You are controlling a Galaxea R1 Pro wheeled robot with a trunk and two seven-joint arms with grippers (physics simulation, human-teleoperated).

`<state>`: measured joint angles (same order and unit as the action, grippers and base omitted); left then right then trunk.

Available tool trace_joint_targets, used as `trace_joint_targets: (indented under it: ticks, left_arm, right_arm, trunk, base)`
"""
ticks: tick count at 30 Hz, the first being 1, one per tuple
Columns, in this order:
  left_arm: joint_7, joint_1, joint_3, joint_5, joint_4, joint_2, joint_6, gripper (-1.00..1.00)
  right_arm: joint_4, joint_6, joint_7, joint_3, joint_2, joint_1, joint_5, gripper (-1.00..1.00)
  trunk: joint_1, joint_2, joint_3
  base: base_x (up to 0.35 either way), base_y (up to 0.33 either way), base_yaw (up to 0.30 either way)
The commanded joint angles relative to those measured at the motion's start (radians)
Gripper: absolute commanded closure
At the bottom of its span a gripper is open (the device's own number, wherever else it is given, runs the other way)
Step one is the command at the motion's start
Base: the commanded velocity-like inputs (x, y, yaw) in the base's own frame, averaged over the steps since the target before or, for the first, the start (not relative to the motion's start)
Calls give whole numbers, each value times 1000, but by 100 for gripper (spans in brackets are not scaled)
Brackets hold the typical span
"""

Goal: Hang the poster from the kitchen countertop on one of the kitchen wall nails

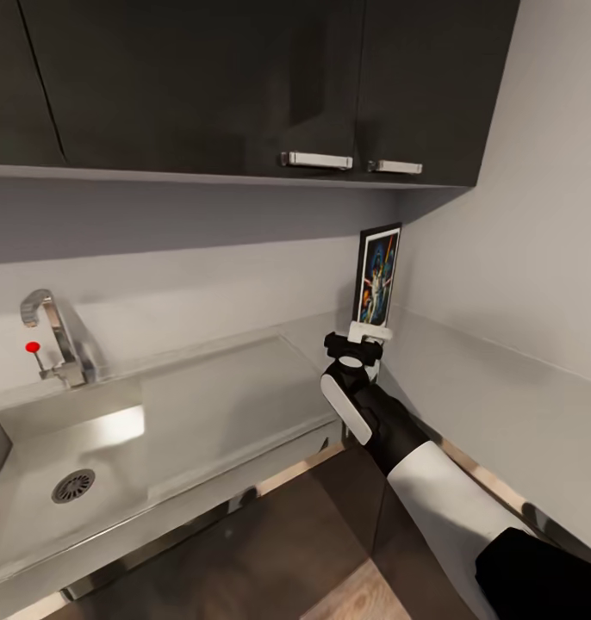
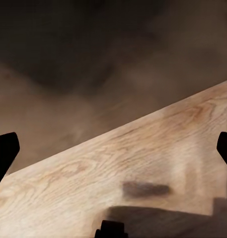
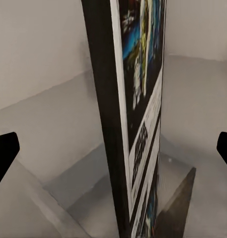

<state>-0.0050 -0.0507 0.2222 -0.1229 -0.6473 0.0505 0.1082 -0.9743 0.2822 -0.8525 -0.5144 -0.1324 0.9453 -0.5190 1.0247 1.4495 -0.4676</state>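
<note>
At the corner of the worktop [image 1: 244, 387], the right claw [image 1: 357, 347] reaches to the foot of the poster [image 1: 378, 275], its jaws spread wide either side of the thin black frame, not closed on it. That poster stands upright against the wall, white-bordered, with dark-blue film art. Beyond it lie the brushed-steel surface, a sink [image 1: 63, 465] with its tap [image 1: 50, 331], and glossy black cabinets [image 1: 244, 86] overhead. Over pale wood floor [image 2: 143, 158] hangs the left claw [image 2: 113, 148], jaws open.
</note>
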Motion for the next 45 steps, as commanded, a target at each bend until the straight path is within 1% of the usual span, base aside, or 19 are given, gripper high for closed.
trace_joint_targets:
  ticks: [1, 4, 6, 10, 19, 23, 26, 27, 31, 35, 45]
  left_arm:
    - [0, -1, 5, -11, -1, 1, 2, -100]
    - [-1, -1, 5, -11, -2, 1, 2, -100]
    - [0, -1, 5, -11, -2, 1, 2, -100]
    - [-1, 0, 5, -11, -2, 2, 2, -100]
    - [-1, 0, 5, -11, -2, 1, 2, -100]
    - [-1, -1, 5, -11, -2, 2, 2, -100]
    - [-1, 0, 5, -11, -2, 2, 2, -100]
    - [-1, -1, 5, -11, -2, 2, 2, -100]
    - [-1, -1, 5, -11, -2, 2, 3, -100]
    - [-1, -1, 4, -11, -2, 2, 2, -100]
    - [-1, -1, 4, -11, -2, 2, 3, -100]
  right_arm:
    - [2, 6, -7, -3, 0, 1, -4, -100]
    - [22, -11, -7, -3, 0, 1, -4, -100]
    - [40, -42, -7, -4, -1, 1, -4, -100]
    - [76, -75, -7, -8, -1, 1, -4, -100]
    - [119, -90, -3, -10, -4, 0, -4, -100]
    - [134, -92, 13, -10, -4, -1, -5, -100]
    - [155, -119, 18, -10, -4, -3, -5, -100]
    - [167, -139, 21, -11, -4, -5, -5, -100]
    - [191, -164, 32, -11, -4, -6, -4, -100]
    - [206, -177, 68, -12, -4, -6, -4, -100]
    - [209, -179, 72, -12, -4, -7, -4, -100]
  trunk:
    - [0, 0, -1]
    - [0, 0, -1]
    - [0, 0, -1]
    - [0, 0, -1]
    - [0, 0, -1]
    - [0, 0, -1]
    - [0, 0, -1]
    - [0, 0, -1]
    - [0, 0, -1]
    - [0, 0, -1]
    - [0, 0, -1]
  base:
    - [107, 0, 0]
    - [55, 0, 0]
    - [29, 0, 0]
    - [11, 0, 0]
    - [1, 0, 0]
    - [0, 0, 0]
    - [0, 0, 0]
    - [0, 0, 0]
    - [0, 0, 0]
    - [0, 0, 0]
    - [0, 0, 0]
